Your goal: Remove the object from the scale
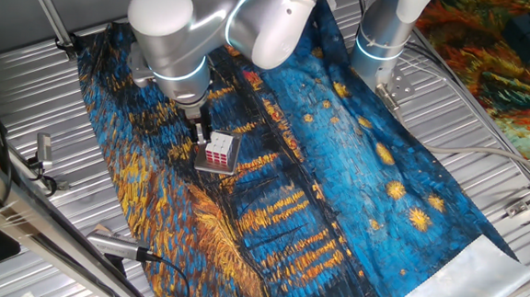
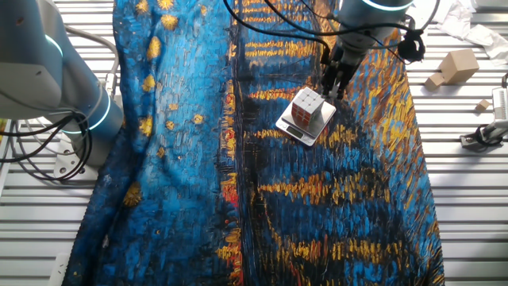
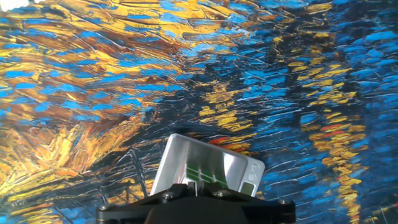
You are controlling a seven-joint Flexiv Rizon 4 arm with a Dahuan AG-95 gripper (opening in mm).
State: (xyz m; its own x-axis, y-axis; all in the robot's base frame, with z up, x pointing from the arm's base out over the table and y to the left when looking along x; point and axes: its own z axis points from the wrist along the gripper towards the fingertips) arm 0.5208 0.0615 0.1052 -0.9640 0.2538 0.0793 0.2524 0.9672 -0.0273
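Note:
The cube (image 1: 219, 150), with white and red stickers, sits on the thin grey scale (image 1: 210, 166) on the painted cloth. It also shows in the other fixed view (image 2: 309, 109), on the scale (image 2: 295, 129). My gripper (image 1: 201, 132) hangs just beside the cube's far edge, fingers close together and holding nothing; in the other fixed view it (image 2: 334, 86) stands just behind the cube. In the hand view the scale (image 3: 186, 155) lies low in the middle, with green stickers (image 3: 205, 176) showing at its near edge. The hand's black body hides the rest of the cube there.
A blue and orange painted cloth (image 1: 355, 191) covers the ribbed metal table (image 2: 468, 206). A second arm's base (image 1: 387, 32) stands at the cloth's far edge. Wooden blocks (image 2: 459, 63) and a metal clamp (image 2: 484, 133) lie off the cloth.

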